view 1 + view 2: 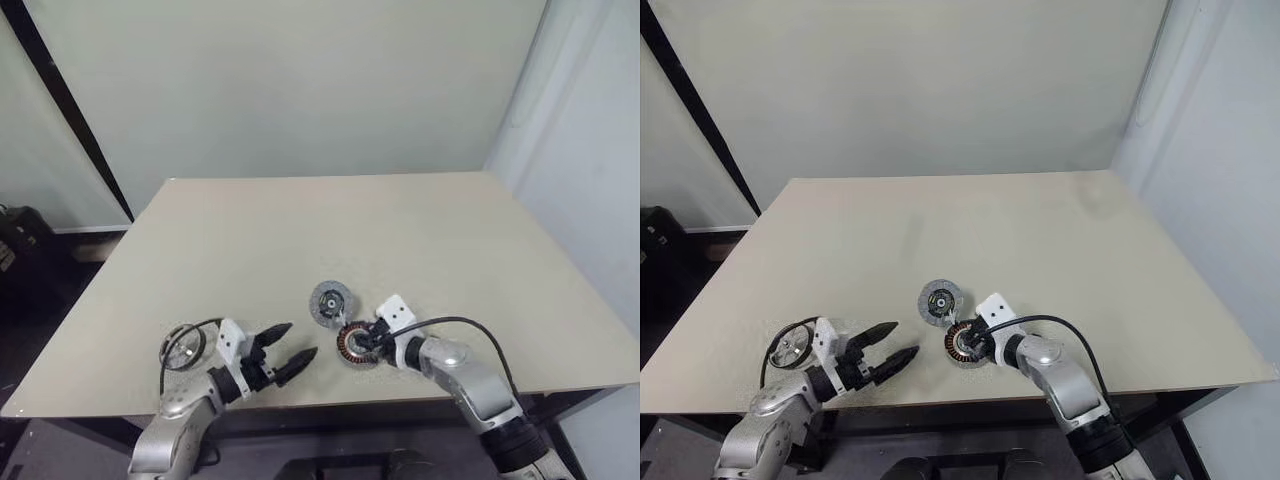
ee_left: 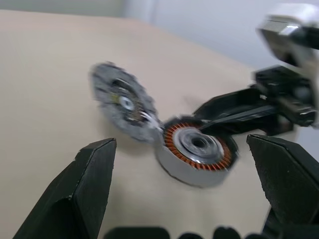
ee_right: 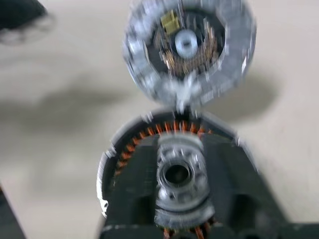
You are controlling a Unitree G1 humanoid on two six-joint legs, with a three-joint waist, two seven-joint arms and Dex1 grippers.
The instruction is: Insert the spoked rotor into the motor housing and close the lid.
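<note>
The left pincer [image 1: 292, 355] is hovering wide apart at the beige counter's [image 1: 450, 240] near edge, the shiny silver spoked rotor [image 1: 793, 346] lying behind it. The right pincer [image 1: 368, 339] is straddling the copper-coiled round motor housing [image 1: 354, 343], which is holding no rotor; its grip I cannot tell. Withdrawing carelessly risks dragging the housing into the touching grey speckled lid [image 1: 330, 302].

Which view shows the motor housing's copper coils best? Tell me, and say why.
The left wrist view: the motor housing sits mostly unobstructed, its coil ring nearly complete. In the right wrist view the right gripper's fingers cover much of it. In the eye views it is small, beside the lid.
</note>
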